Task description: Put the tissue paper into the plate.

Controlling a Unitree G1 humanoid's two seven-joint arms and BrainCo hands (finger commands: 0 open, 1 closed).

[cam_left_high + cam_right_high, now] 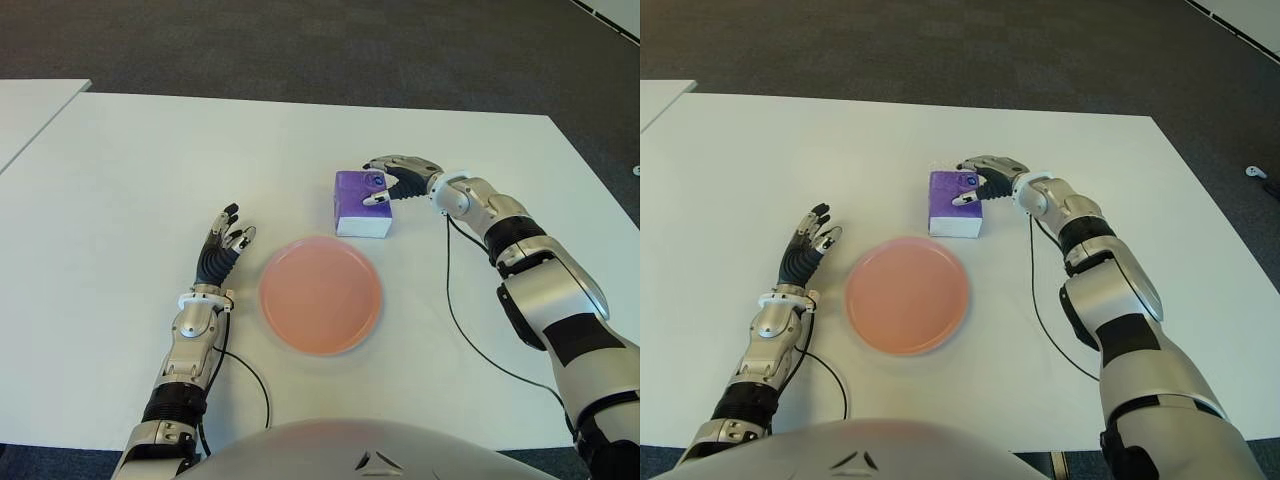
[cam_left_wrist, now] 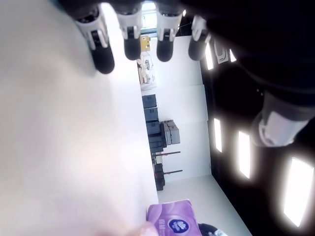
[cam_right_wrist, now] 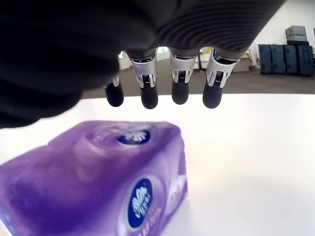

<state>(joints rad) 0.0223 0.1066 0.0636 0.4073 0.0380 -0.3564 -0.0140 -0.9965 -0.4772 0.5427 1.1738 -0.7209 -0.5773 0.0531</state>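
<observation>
Tissue paper (image 1: 362, 203), a purple pack, lies flat on the tabletop (image 1: 140, 160) toward its far edge, just beyond the pink plate (image 1: 320, 295) and a little toward the right edge. Nothing in the plate yet.

My right hand (image 1: 395, 180) is the one on it: it hovers over the pack's right end, fingers (image 3: 180, 92) extended and spread above the top face. The wrist view shows a gap under the fingertips, so no grip yet, hand open. The pack lies directly below and slightly left of the palm. I'd say its long axis runs roughly left-right, parallel to the far edge, though it looks nearly square.

My left hand (image 1: 222, 243) shows left of the plate, fingers straight and holding nothing, well apart from the pack. The right hand is clearly nearer.

I judge the next move as lowering and closing across the pack's short width, then carrying it toward the near edge onto the plate.
</observation>
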